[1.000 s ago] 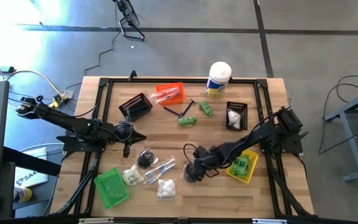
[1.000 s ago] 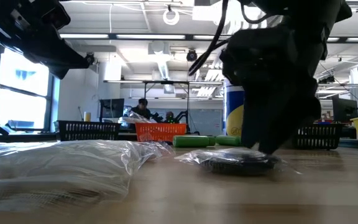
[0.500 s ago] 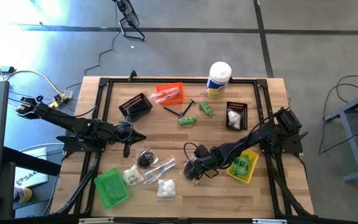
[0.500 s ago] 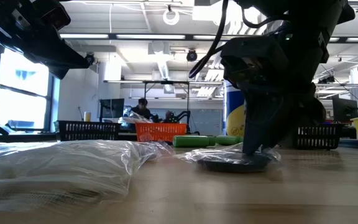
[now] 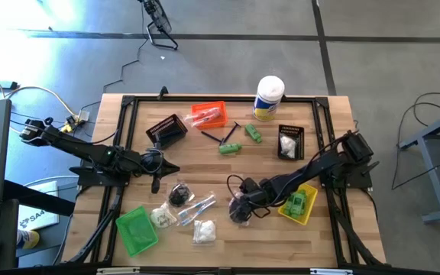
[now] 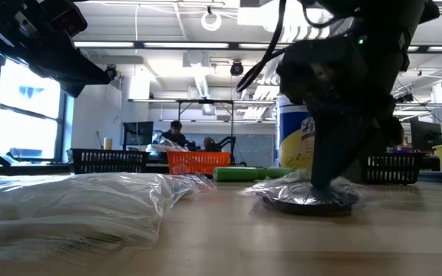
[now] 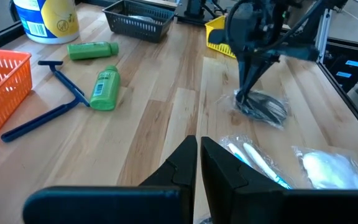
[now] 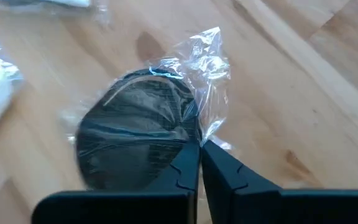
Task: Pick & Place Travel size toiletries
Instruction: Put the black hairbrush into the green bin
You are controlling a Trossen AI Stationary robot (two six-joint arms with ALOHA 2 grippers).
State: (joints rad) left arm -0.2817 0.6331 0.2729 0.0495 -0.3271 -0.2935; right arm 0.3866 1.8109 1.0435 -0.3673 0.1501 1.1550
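My left pincer [image 5: 156, 184] hangs over the left part of the tabletop [image 5: 205, 156], its fingers closed on nothing. Near it, at the near-left corner, stands the green bin [image 5: 137, 230]. To the right of this bin lie a bag of white puffs [image 5: 161, 217], a dark round bundle [image 5: 179, 194], a clear slim packet [image 5: 196, 207] whose long axis runs diagonally from near-left to far-right, and a second puff bag [image 5: 203, 231].

In the far middle, two green mini bottles [image 5: 231, 148] lie on their sides; one has its long axis left to right, the other is turned diagonal. Thin black sticks [image 5: 220, 137] lie beside them, crossing each other.

My right pincer [image 5: 237, 217] is down at the near middle of the tabletop, its fingers closed on the clear wrap of a second dark bundle [image 8: 135, 134], a flat round thing which rests on the wood. The wood is open around this bundle on the far side. To the right, the yellow bin [image 5: 299, 204] is near my right arm, and a black basket is farther back behind it.
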